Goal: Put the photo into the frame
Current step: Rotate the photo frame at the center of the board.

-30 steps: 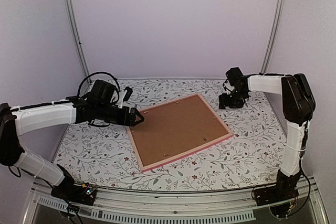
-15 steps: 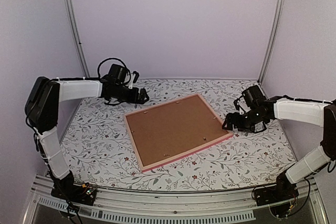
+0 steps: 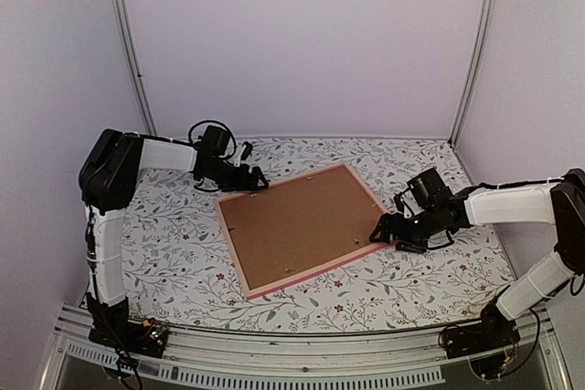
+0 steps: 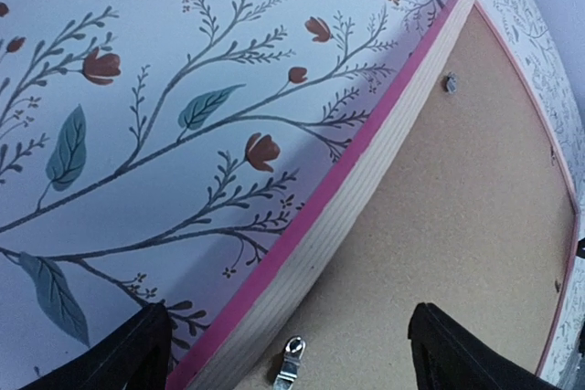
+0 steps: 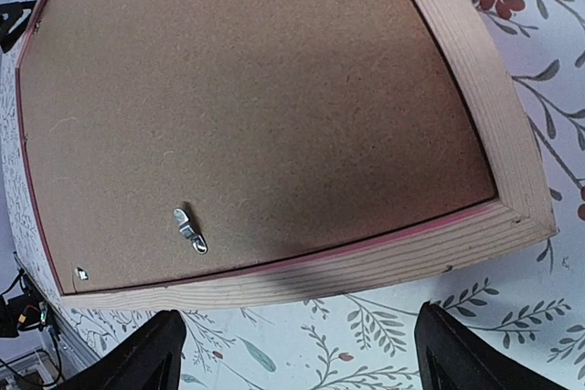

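Pink frame (image 3: pixel 324 265), board (image 3: pixel 302 224) up: your left gripper (image 3: pixel 259 181) has reached ten o'clock, right gripper (image 3: pixel 379 234) three, both spread, likely to flip.

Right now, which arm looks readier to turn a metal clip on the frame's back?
Probably left: a clip lies between the left end effector's fingers; the right end effector's nearest clip sits farther off.

Pink frame (image 3: pixel 324 268) lies flat mid-table, skewed, back side up w/ brown board (image 3: pixel 302 222) fitted.
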